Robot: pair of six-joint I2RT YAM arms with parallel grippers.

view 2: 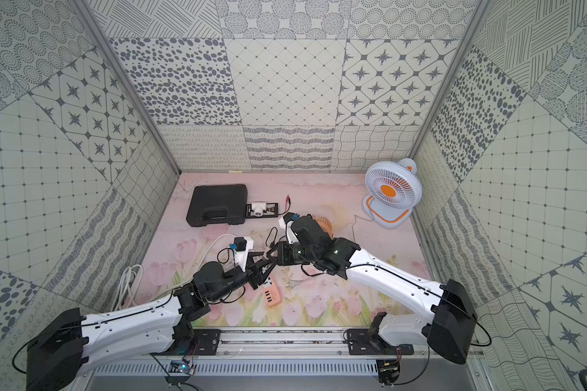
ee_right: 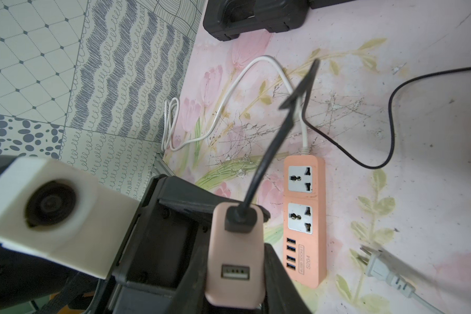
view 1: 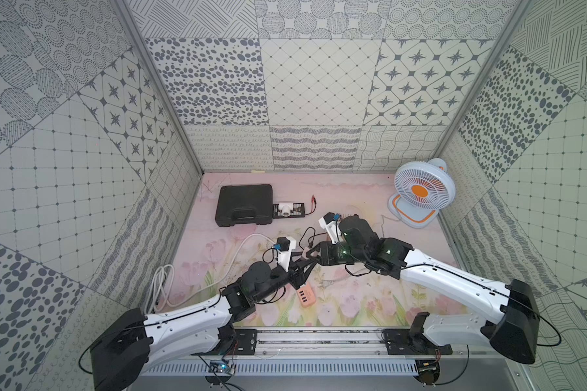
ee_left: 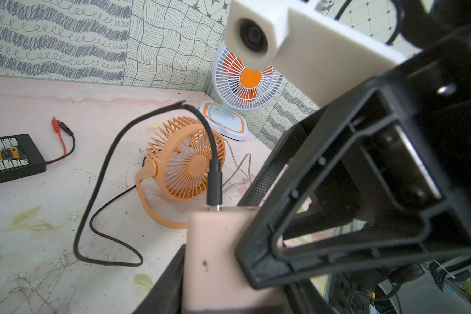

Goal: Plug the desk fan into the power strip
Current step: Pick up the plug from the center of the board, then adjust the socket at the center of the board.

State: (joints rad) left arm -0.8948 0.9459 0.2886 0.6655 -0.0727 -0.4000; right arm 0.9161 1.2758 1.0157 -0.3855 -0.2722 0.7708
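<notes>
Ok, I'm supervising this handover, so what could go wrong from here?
Both arms' jaws crowd the peach adapter; a mistimed release could drop or twist it. Its black cable loops slack toward the orange fan and could tug or snag. The loose white plug lies beside the power strip, possibly blocking the approach.

Left end effector (view 1: 302, 269) clamped, right end effector (view 1: 309, 256) close beside it

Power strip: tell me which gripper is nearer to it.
Left. The left gripper, holding the pink adapter, hangs over the far end of the power strip; the right gripper sits just beyond, farther back.
</notes>
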